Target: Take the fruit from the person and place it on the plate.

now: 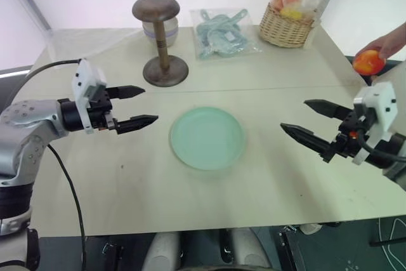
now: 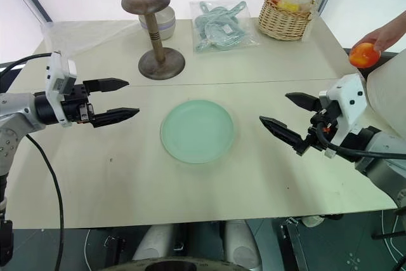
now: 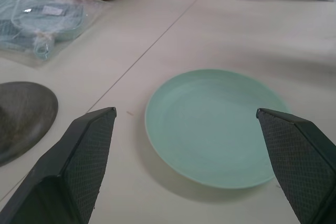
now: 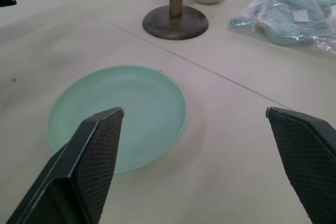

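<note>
The pale green plate [image 1: 207, 138] lies empty in the middle of the table, between my two arms. A person's hand [image 1: 388, 44] at the right edge holds the red-orange fruit [image 1: 368, 63] above the table's far right side. My right gripper [image 1: 303, 118] hovers open to the right of the plate, below and left of the fruit, with nothing between its fingers. My left gripper [image 1: 138, 106] hovers open to the left of the plate, also holding nothing. Both point inward toward the plate [image 3: 218, 127].
A brown wooden round-topped stand [image 1: 163, 41] rises behind the plate at the back left, a small bowl behind it. A plastic bag of teal items [image 1: 222, 33] lies at the back centre. A wicker basket [image 1: 288, 25] of wrapped fruits stands at the back right.
</note>
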Controlling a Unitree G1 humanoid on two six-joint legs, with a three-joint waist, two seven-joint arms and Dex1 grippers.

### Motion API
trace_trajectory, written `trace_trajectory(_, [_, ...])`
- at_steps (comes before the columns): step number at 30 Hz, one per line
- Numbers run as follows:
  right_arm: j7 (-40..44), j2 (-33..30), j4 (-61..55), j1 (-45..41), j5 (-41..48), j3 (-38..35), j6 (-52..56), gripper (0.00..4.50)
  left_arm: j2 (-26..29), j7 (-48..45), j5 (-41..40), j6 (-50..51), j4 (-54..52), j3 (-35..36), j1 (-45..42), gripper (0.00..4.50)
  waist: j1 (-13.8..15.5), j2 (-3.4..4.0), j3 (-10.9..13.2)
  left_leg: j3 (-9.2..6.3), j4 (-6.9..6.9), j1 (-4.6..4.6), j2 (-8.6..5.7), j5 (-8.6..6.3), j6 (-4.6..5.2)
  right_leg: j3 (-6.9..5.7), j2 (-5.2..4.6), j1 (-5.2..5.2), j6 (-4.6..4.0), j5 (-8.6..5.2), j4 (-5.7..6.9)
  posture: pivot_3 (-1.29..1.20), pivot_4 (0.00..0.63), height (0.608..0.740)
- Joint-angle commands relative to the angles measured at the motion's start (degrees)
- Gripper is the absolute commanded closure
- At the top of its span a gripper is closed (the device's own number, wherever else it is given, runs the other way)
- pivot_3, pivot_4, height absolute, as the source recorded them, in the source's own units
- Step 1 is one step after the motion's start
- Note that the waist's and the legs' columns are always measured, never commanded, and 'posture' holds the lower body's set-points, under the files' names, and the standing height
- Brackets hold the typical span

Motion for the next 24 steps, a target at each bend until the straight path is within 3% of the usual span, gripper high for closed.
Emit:
trace_trajectory(1, [0.5, -0.9, -0.1, -0.5, 0.8, -2.2, -0.4, 0.06, 1.3, -0.6, -0.6, -0.4, -0.7, 1.9, -0.2, 0.00, 0.0, 0.00, 0.0, 0.00, 0.00, 0.00, 0.00, 0.00, 0.00, 0.00, 0.00, 0.00, 0.00, 0.00, 0.00, 0.00, 0.150, 0.740])
trace_trajectory(24, [-0.5, -0.1, -0.9, 0.2, 0.7, -2.4, -0.6, 0.06, 0.8, 0.3, -0.7, -0.5, -1.3, 1.7, -0.2, 0.00, 0.0, 0.00, 0.0, 0.00, -0.01, -0.01, 0.00, 0.00, 0.00, 0.00, -0.01, 0.00, -0.03, -0.02, -0.02, 0.00, 0.150, 0.740])
